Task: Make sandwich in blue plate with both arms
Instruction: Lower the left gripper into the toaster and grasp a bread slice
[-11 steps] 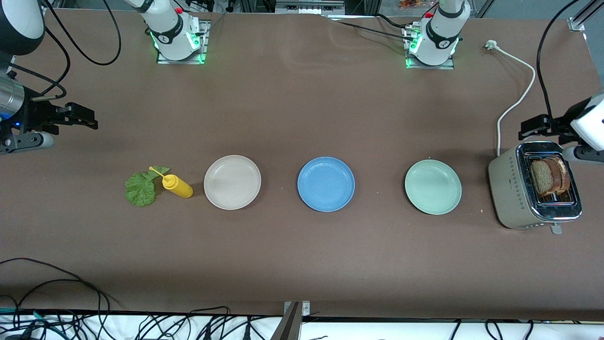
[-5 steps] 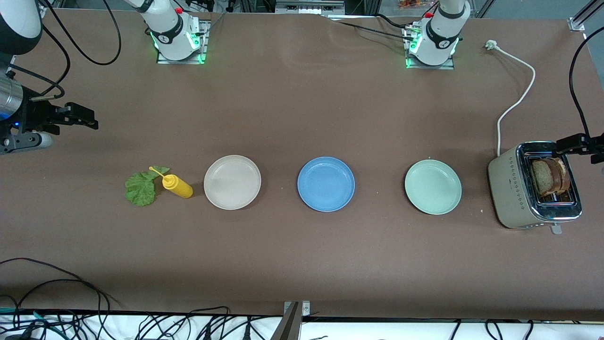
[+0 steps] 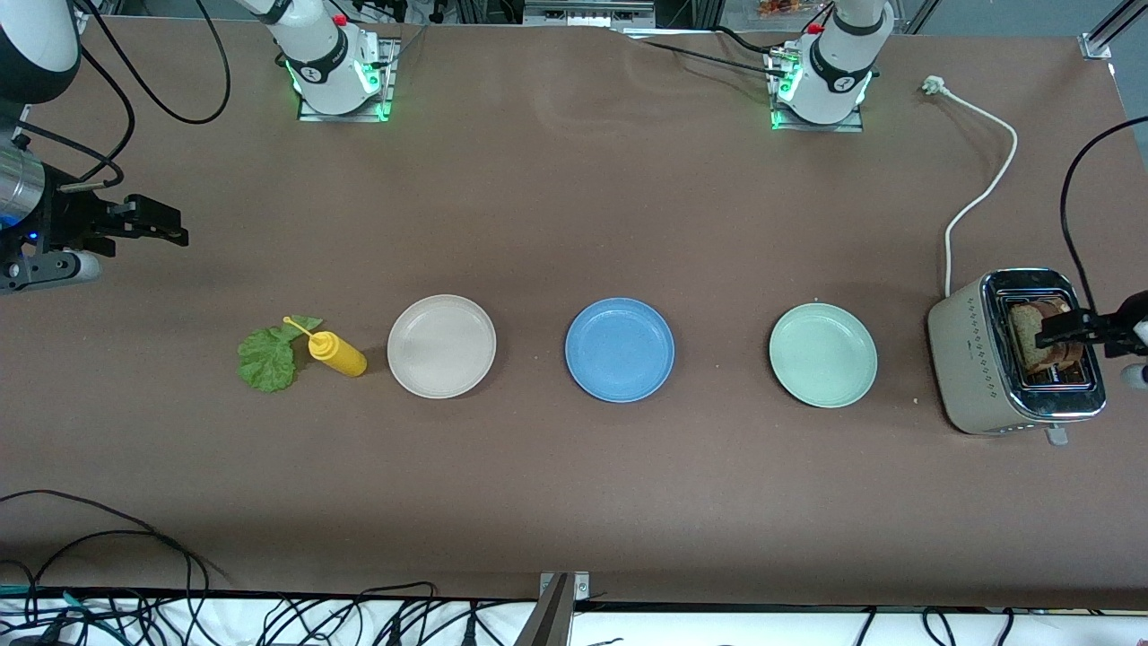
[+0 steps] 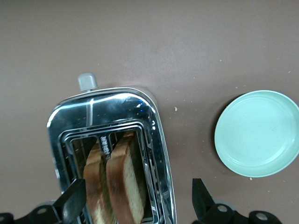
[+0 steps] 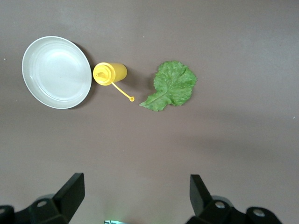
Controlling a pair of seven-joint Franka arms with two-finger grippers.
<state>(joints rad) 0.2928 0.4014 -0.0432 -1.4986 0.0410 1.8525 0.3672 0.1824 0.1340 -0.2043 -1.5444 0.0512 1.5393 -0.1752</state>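
judging by the table, nothing is built yet: the blue plate (image 3: 619, 349) lies bare, both bread slices (image 4: 117, 179) are left in the toaster (image 3: 973, 363) under the spread left gripper (image 4: 135, 203), the lettuce (image 5: 172, 86) untouched, the right gripper (image 5: 135, 196) kept released.

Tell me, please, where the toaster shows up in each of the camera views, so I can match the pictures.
Front view: the toaster stands at the left arm's end of the table, the open left gripper over its bread.
Left wrist view: the toaster fills the lower middle.
Right wrist view: not in it.
Shared landmark: the pale green plate beside it.
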